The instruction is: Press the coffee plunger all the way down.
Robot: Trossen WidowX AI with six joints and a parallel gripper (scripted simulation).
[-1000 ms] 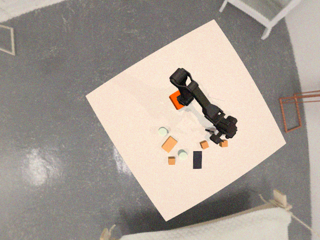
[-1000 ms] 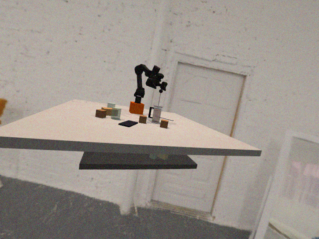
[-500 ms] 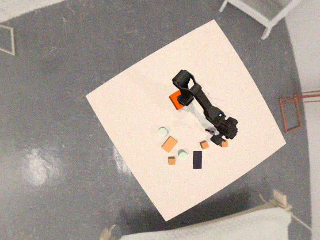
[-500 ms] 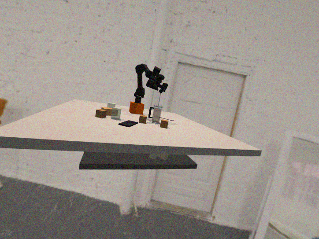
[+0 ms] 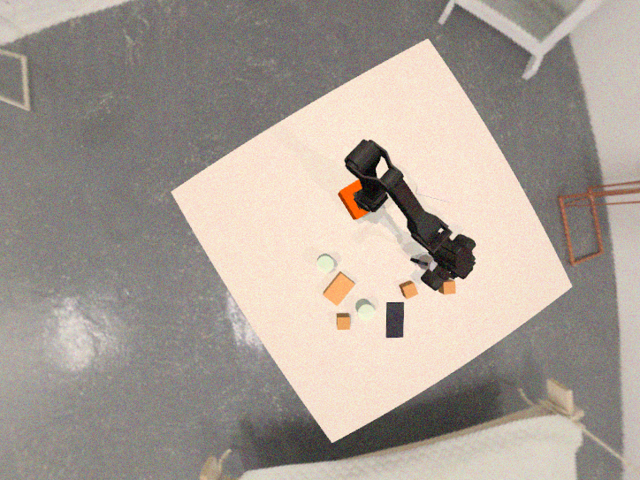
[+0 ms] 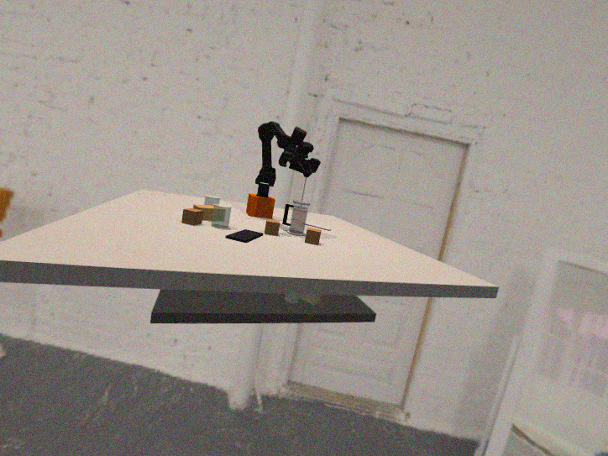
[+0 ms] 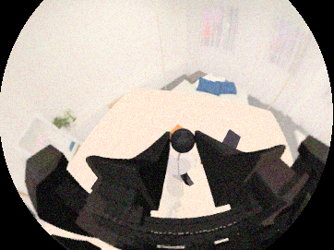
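Observation:
The coffee press (image 6: pixel 298 218) stands upright on the table, with its black handle (image 5: pixel 420 261) (image 6: pixel 285 214) (image 7: pixel 186 179) to one side. Its thin plunger rod (image 6: pixel 304 190) rises high above the lid, so the plunger is up. The round black knob (image 7: pixel 183 140) tops the rod. My gripper (image 6: pixel 306 170) (image 7: pixel 182 134) is shut on this knob, a finger at each side of it in the wrist view. The arm hides the knob in the top view, and the gripper hides it in the exterior view.
Two small orange blocks (image 5: pixel 408 289) (image 5: pixel 448 286) (image 6: pixel 271 228) (image 6: pixel 312 236) stand close to the press. A black flat slab (image 5: pixel 394 319) (image 6: pixel 243 235) lies beyond. Two pale green cylinders (image 5: pixel 325 262) (image 5: pixel 365 309), a larger orange block (image 5: pixel 339 288) and another small block (image 5: pixel 343 321) stand farther off.

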